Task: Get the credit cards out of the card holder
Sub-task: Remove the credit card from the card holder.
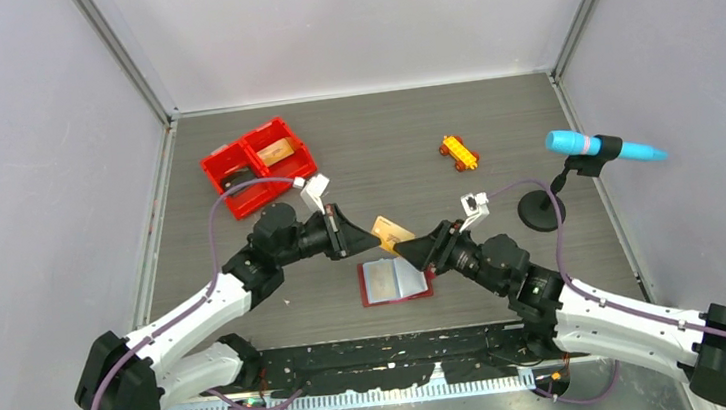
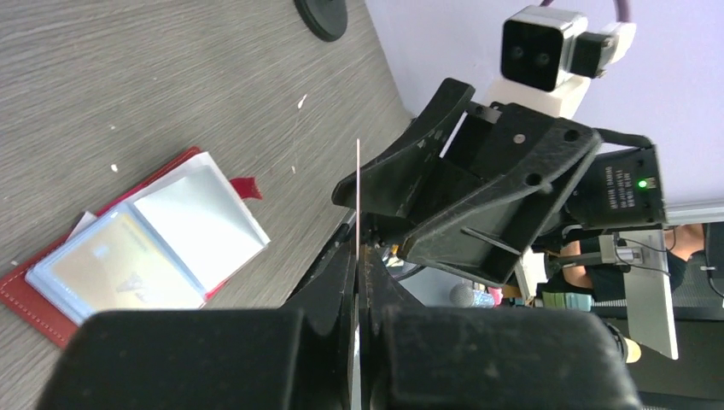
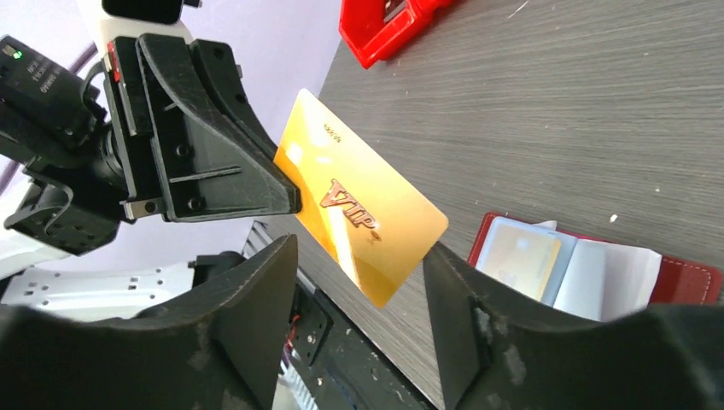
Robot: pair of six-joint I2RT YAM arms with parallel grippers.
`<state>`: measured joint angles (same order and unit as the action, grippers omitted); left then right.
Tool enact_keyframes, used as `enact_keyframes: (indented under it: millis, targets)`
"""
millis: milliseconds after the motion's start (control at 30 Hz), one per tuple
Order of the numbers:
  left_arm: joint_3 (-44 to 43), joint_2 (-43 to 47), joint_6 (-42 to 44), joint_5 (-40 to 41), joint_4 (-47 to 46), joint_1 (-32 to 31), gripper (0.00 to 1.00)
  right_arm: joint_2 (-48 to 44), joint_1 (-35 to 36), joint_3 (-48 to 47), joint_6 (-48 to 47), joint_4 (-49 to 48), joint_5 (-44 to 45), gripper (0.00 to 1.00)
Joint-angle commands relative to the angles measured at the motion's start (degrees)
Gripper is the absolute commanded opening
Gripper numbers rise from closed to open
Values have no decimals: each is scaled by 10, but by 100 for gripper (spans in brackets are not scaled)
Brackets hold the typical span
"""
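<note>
Step in hand: mid-air handover, one gold card is out of the holder and up between the two arms.
Left jaws: clamped tight on the card's edge; from the left wrist the card shows as a thin upright line rising out of the shut fingers.
Right jaws: standing wide, one finger either side of the card's lower corner, neither pad touching it as far as I can tell.
Card holder: lying open and flat on the worktop, just below the meeting arms; pale blue sleeves up, and another yellowish card sits in a sleeve.
Next move, my read: either the right closes squarely on the free end before the left lets go, or it backs away; the pictures don't settle which.
Left to do: at least that sleeved card.
</note>
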<state>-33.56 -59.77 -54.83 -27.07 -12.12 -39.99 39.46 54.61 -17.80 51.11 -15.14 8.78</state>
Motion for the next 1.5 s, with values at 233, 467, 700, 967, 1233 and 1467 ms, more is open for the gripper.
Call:
enact_keyframes:
  millis: [233, 467, 700, 967, 1233, 1467]
  targets:
    - [23, 26, -23, -44, -62, 3, 7, -54, -24, 40, 27, -117, -21, 9]
    - [27, 54, -10, -54, -20, 3, 26, -62, -45, 32, -16, -118, -88, 5]
    - [24, 70, -9, -76, -16, 9, 37, -63, -82, 20, -36, -105, -215, 5]
    - [23, 105, 19, -80, 57, 27, 37, -24, -102, 8, -33, -140, -312, 5]
    - [33, 135, 18, -81, 67, 41, 31, -7, -104, 15, -26, -159, -336, 5]
    - [33, 135, 22, -85, 70, 44, 0, 10, -107, 5, -24, -162, -339, 13]
